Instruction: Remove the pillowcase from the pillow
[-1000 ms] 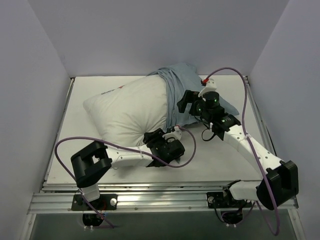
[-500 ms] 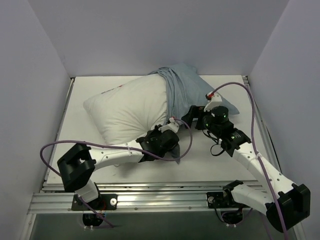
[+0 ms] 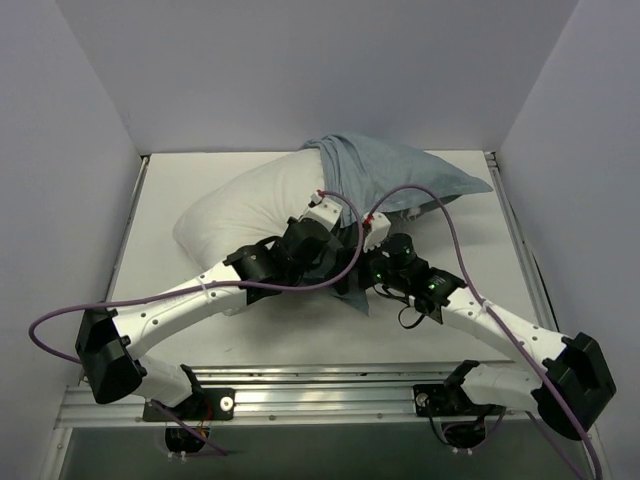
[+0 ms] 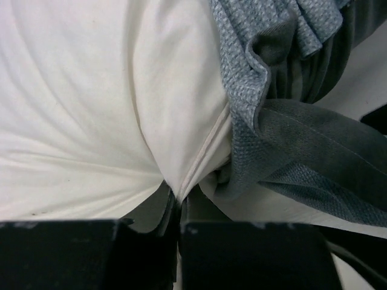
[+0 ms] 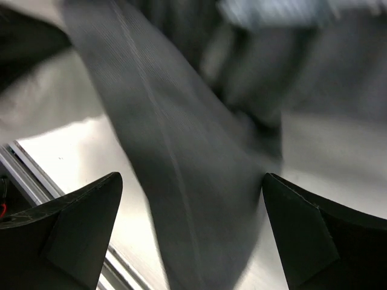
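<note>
The white pillow [image 3: 240, 205] lies at the back left of the table. The blue-grey pillowcase [image 3: 400, 178] still covers its right end and spreads toward the back right. My left gripper [image 3: 335, 262] is shut on the pillow's white seamed edge [image 4: 181, 187], right beside the pillowcase's bunched opening [image 4: 260, 109]. My right gripper [image 3: 362, 285] is open, just right of the left one. In the blurred right wrist view a dark grey flap of the pillowcase [image 5: 181, 181] hangs between its spread fingertips [image 5: 78, 223], above the table.
The white table top [image 3: 450, 320] ends at a metal rail [image 3: 300, 395] at the front. Grey walls close in the left, back and right sides. Purple cables loop over both arms. The two wrists are very close together at the table's middle.
My left arm has moved up, and the pillow has shifted with it. My right gripper has moved left and toward the front. The pillowcase now spreads further to the back right.
</note>
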Tool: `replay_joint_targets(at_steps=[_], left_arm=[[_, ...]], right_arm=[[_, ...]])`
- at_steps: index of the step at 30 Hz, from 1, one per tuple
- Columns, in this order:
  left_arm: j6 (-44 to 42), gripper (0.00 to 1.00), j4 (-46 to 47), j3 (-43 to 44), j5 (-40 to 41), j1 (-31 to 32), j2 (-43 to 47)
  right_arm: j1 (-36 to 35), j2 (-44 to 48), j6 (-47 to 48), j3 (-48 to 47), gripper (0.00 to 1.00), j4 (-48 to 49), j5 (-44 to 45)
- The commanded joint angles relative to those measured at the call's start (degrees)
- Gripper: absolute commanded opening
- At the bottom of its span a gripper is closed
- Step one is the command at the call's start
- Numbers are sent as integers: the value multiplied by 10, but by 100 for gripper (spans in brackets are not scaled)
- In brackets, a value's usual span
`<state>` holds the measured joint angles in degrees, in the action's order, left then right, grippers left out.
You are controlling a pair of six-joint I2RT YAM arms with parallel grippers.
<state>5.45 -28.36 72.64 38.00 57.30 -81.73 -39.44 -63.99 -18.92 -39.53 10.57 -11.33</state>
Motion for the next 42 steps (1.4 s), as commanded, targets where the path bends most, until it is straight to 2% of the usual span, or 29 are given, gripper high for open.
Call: replay_joint_targets(at_steps=[1,3,6,7,8,10,11,12,13,14,19,22,29,33,38,42], left_arm=[[31,2,29,54,-33,2,37],[41,2,23,58,-38,-1,38],[51,2,20,64,-51,-2,42],[53,2,19,64,-54,-1,45],[54,2,17,64,-55,-2,49],[58,2,6,64,-54,-3,55],[61,2,1,63,-48,-3,62],[62,2,-13,63,-45,-4,67],[65,2,-21,62,-43,-7,78],[67,2,-33,60,-42,-8,85],[79,2,-63,37,-35,-15,139],[83,2,-99,32,-20,-24,171],[85,2,-180,37,17,-52,256],[75,2,-196,52,23,-71,291],[67,2,-195,65,-27,-75,294],[77,2,-192,97,-127,-75,272]], right_arm=[[-27,-32,27,-65,95,58,36],[-41,-67,34,-90,95,67,46],[-51,-109,31,-110,93,68,110],[-51,-116,30,-119,91,72,123],[-51,-130,26,-122,85,78,156],[-49,-141,20,-135,68,76,194],[-45,-148,15,-139,43,67,230],[-36,-151,13,-143,30,60,247],[-28,-151,8,-152,10,53,261],[-20,-151,-1,-155,2,42,271],[82,-136,-36,-165,0,3,318],[120,-125,-44,-179,0,-22,336],[266,-109,-83,-240,0,-91,348],[327,-99,-98,-279,0,-115,347],[336,-56,-68,-295,0,-111,300],[329,4,-56,-311,0,-92,264]])
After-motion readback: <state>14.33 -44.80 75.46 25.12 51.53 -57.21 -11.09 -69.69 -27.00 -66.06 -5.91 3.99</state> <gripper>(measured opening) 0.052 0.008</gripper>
